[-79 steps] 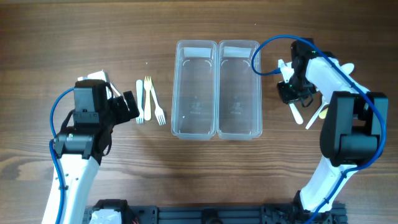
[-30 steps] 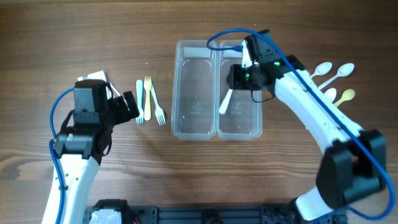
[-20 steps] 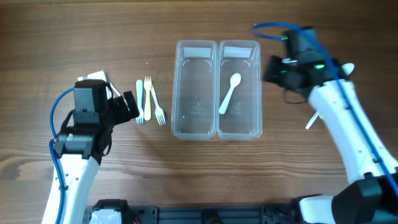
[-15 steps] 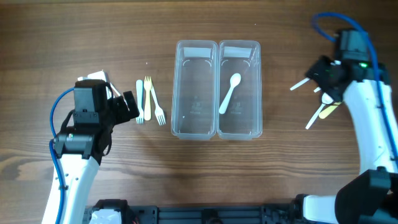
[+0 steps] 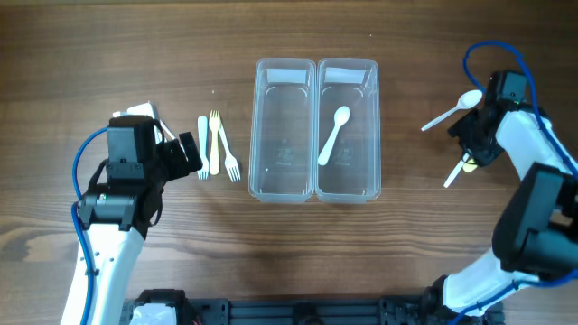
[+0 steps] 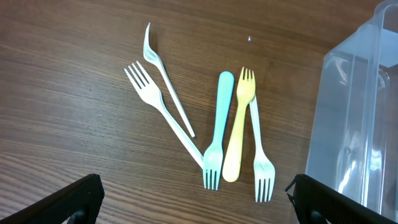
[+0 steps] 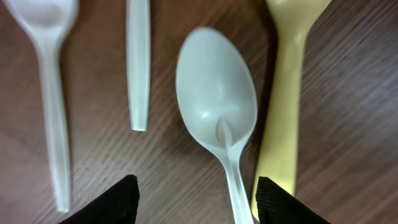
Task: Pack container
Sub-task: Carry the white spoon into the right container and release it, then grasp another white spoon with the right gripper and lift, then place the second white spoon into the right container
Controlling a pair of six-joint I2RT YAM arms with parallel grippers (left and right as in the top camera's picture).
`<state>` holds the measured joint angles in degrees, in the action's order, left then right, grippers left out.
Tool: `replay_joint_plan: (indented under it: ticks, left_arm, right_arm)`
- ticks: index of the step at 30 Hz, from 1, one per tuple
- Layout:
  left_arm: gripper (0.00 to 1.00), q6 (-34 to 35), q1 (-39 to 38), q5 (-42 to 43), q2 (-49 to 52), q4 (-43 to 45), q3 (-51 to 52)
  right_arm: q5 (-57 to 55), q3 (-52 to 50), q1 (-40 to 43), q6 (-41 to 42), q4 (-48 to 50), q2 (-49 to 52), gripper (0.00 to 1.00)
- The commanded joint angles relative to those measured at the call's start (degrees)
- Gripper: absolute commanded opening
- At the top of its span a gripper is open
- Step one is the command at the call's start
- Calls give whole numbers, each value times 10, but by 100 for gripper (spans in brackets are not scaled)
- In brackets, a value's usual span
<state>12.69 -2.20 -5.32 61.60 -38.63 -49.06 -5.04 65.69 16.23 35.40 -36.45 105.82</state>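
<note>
Two clear plastic containers stand side by side mid-table, the left one (image 5: pixel 284 131) empty and the right one (image 5: pixel 361 171) holding a white spoon (image 5: pixel 333 135). My right gripper (image 5: pixel 476 144) is open low over a group of spoons on the right; its wrist view shows a white spoon (image 7: pixel 217 109) between the fingers (image 7: pixel 196 199), a yellow spoon (image 7: pixel 286 112) beside it and another white spoon (image 7: pixel 46 93). My left gripper (image 5: pixel 185 155) is open beside several forks (image 5: pixel 219 149); its wrist view shows a blue fork (image 6: pixel 216 140), a yellow fork (image 6: pixel 237 134) and white forks (image 6: pixel 165 115).
A loose white spoon (image 5: pixel 452 110) lies angled at the far right. The container's clear wall (image 6: pixel 357 118) fills the right side of the left wrist view. A white handle (image 7: pixel 137 62) lies among the spoons.
My right gripper carried a white spoon into the right container, let it go there, then swung right and came down over the spoons. The left arm has not moved.
</note>
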Motion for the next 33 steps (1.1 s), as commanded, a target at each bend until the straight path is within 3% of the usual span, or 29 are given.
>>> replay_joint_plan:
  ticks: [1, 5, 8, 10, 13, 16, 20, 27, 30, 33]
  left_arm:
    - [100, -9, -3, -8, 1, 2, -13]
    - [100, -9, -2, -8, 1, 2, -13]
    - [100, -9, -3, -8, 1, 2, -13]
    - [100, -9, -3, -8, 1, 2, -13]
    - [100, -9, -3, -8, 1, 2, -13]
    - [100, -9, -3, -8, 1, 2, -13]
    - [100, -9, -3, -8, 1, 2, -13]
    - [100, -9, -3, -8, 1, 2, -13]
    - [100, -9, -3, -8, 1, 2, -13]
    - [100, -9, -3, -8, 1, 2, -13]
  right_arm:
    - [24, -5, 3, 23, 12, 37, 59]
    - [25, -6, 4, 23, 13, 62, 58]
    - [25, -6, 4, 21, 13, 69, 44]
    - [25, -6, 4, 21, 11, 69, 28]
    - [25, -6, 4, 21, 4, 69, 23]
    - [25, -5, 4, 19, -1, 69, 4]
    - [33, 3, 3, -25, -16, 33, 4]
    - [78, 8, -21, -60, -17, -202, 4]
    - [171, 8, -84, -81, -19, -306, 4]
    - [199, 7, -184, -84, -19, -329, 4]
